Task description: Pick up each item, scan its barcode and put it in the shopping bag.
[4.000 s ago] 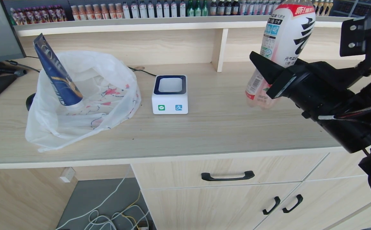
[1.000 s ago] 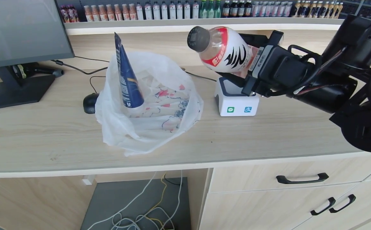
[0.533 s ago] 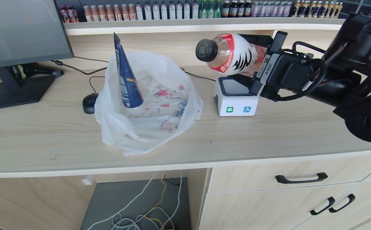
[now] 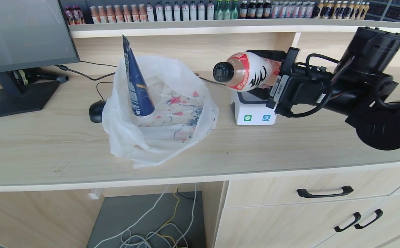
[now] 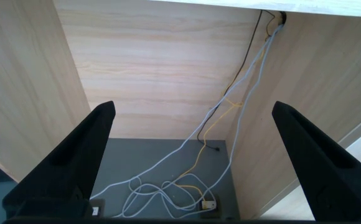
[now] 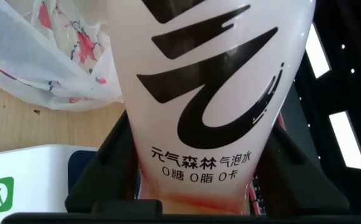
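Observation:
My right gripper (image 4: 270, 70) is shut on a pale pink drink bottle (image 4: 246, 71) with a white label and black cap, holding it on its side just above the white scanner box (image 4: 253, 110), cap pointing toward the bag. In the right wrist view the bottle (image 6: 215, 112) sits between the black fingers, with the scanner (image 6: 25, 180) below and the bag (image 6: 50, 56) beyond. The white plastic shopping bag (image 4: 158, 110) stands open on the counter with a dark blue tube (image 4: 136, 81) upright inside. My left gripper (image 5: 199, 162) hangs open under the counter.
A monitor (image 4: 24, 31) on its black stand is at the counter's back left, with a black mouse (image 4: 96, 111) beside the bag. A raised shelf (image 4: 200, 26) with rows of bottles runs along the back. Drawers with black handles (image 4: 325, 192) are below. Cables (image 5: 187, 180) lie on the floor.
The bottle has gone from upright at the right to lying on its side over the scanner, and in the last second it sank lower. The camera shifted since the oldest frame.

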Controlling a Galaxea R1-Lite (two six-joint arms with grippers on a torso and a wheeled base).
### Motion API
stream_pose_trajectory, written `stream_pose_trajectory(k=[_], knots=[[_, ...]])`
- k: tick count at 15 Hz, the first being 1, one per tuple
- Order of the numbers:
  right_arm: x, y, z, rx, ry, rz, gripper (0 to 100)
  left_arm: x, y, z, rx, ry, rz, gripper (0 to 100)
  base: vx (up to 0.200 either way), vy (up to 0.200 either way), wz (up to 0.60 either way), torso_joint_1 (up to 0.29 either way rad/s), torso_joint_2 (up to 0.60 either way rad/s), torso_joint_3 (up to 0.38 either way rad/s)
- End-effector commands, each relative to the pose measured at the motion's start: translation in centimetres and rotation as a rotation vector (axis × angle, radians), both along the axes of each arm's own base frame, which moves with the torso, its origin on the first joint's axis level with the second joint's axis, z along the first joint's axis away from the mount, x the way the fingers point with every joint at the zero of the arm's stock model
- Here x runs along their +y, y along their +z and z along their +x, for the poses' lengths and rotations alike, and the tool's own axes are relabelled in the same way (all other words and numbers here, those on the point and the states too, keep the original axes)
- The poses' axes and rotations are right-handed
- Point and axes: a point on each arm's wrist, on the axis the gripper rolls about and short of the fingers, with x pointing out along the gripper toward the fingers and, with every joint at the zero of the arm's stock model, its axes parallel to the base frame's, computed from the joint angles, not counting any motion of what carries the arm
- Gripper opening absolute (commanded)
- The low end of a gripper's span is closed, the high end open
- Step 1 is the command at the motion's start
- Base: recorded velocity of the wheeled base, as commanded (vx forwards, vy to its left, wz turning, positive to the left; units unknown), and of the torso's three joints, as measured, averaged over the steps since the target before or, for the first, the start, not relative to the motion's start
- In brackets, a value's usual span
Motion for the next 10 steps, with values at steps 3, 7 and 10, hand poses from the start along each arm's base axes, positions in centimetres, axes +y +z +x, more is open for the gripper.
stream_pose_trajectory(k=[3, 7, 10], knots=[[0.5, -0.4, 0.6, -0.012, 0.001, -0.014, 0, 0.0, 0.0, 0.0, 0.0, 0.0, -0.001, 100, 0.0, 0.0, 0.0, 0.0, 0.0, 0.0], [0.5, -0.9, 0.8, -0.025, 0.0, -0.037, 0, 0.0, 0.0, 0.0, 0.0, 0.0, -0.001, 100, 0.0, 0.0, 0.0, 0.0, 0.0, 0.0], [0.7, -1.3, 1.1, -0.022, 0.007, -0.047, 0, 0.0, 0.0, 0.0, 0.0, 0.0, -0.001, 100, 0.0, 0.0, 0.0, 0.0, 0.0, 0.0]])
